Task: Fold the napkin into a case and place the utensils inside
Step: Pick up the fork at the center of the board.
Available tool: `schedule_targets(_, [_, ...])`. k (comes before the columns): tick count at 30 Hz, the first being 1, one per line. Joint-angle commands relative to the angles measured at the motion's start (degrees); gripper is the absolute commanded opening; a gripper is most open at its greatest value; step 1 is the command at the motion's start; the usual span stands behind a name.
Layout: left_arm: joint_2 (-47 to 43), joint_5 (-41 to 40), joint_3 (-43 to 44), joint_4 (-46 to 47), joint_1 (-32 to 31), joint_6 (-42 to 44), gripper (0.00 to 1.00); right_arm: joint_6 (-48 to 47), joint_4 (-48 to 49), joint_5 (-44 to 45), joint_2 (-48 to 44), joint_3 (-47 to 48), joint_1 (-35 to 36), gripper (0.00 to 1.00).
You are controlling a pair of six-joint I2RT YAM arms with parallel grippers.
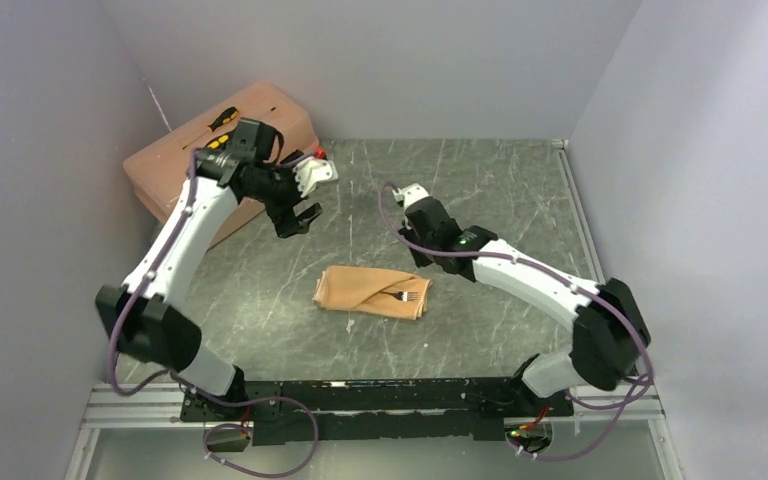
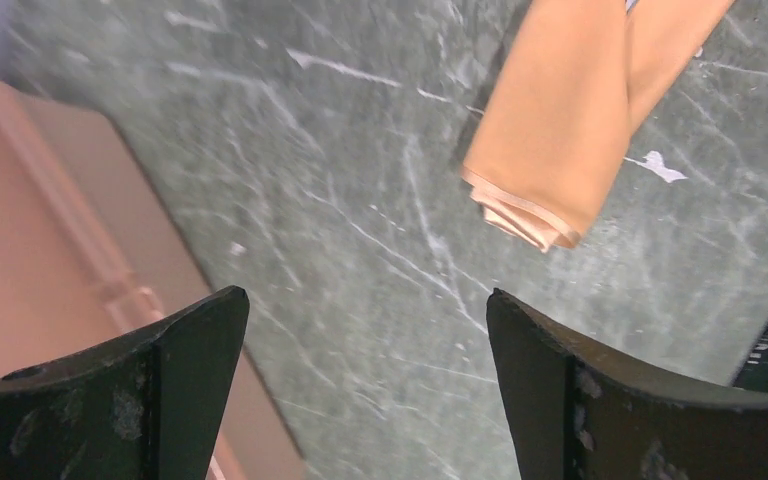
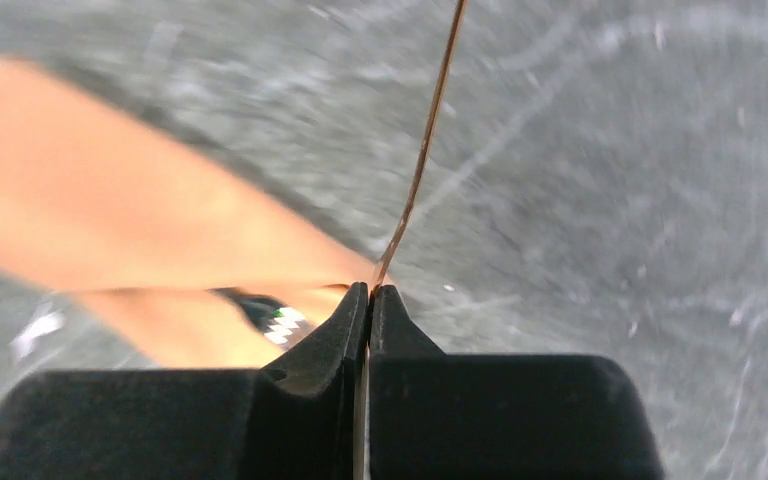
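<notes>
The napkin (image 1: pixel 365 290) lies in the middle of the table, folded into a flat oblong case; it also shows as the napkin (image 2: pixel 560 120) in the left wrist view and as a blurred napkin (image 3: pixel 110 210) in the right wrist view. A fork (image 1: pixel 407 296) lies on its right end with the tines sticking out. Just above that end, my right gripper (image 1: pixel 420 258) is shut on a thin golden-brown strand (image 3: pixel 423 150), running up from the right gripper (image 3: pixel 371 288). My left gripper (image 1: pixel 300 218) hangs open and empty near the toolbox; the left gripper (image 2: pixel 365 310) frames bare table.
A pink plastic toolbox (image 1: pixel 260 120) stands at the back left with a yellow-and-black screwdriver (image 1: pixel 222 118) on its lid; its edge, the toolbox (image 2: pixel 40 260), lies beside my left fingers. Grey walls close in the table on three sides.
</notes>
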Motion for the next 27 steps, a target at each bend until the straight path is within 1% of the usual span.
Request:
schedule_targets(1, [-7.6, 5.1, -4.2, 5.8, 0.1, 11.8, 0.95, -9.1, -4.0, -7.8, -6.7, 4.5, 4.4, 0.00])
schedule_targets(3, [-9.0, 5.2, -6.0, 7.3, 0.1, 12.8, 0.95, -10.9, -5.6, -11.7, -8.4, 5.9, 5.7, 0.00])
schedule_targets(6, [-10.0, 8.3, -6.1, 5.7, 0.0, 13.1, 0.95, -12.8, -7.2, -19.7, -11.0, 7.3, 8.0, 0.00])
schedule_targets(8, [-11.8, 10.3, -7.3, 6.6, 0.1, 13.6, 0.95, -14.6, -9.2, -24.7, -12.1, 8.6, 9.4, 0.00])
schedule_targets(10, [-14.4, 12.4, -9.0, 8.4, 0.1, 14.2, 0.95, -16.1, -12.1, -27.1, -12.0, 10.5, 10.9, 0.00])
schedule_targets(11, [-15.2, 13.5, -9.4, 8.1, 0.0, 15.3, 0.95, -17.0, -14.1, -27.6, -11.5, 11.9, 11.7, 0.00])
schedule_targets(14, [-16.0, 16.9, -8.5, 3.1, -0.1, 19.3, 0.95, -18.6, -18.2, -27.7, -9.7, 15.9, 13.8, 0.00])
schedule_targets(19, [-16.3, 18.9, -8.5, -1.8, 0.0, 24.2, 0.95, -20.7, -20.2, -27.3, -7.8, 20.5, 16.2, 0.00])
schedule_targets(23, [-16.9, 19.0, -9.2, -5.4, -0.5, 28.0, 0.86, -21.4, -20.8, -26.5, -6.3, 24.3, 17.5, 0.00])
schedule_targets(25, [-17.3, 18.4, -9.8, -4.5, -0.5, 27.8, 0.83, -21.7, -21.6, -26.1, -5.5, 26.0, 18.4, 0.00])
schedule_targets(27, [-17.7, 18.5, -10.2, -3.6, -0.5, 27.4, 0.77, -22.1, -22.2, -25.7, -4.7, 27.5, 19.1, 0.00])
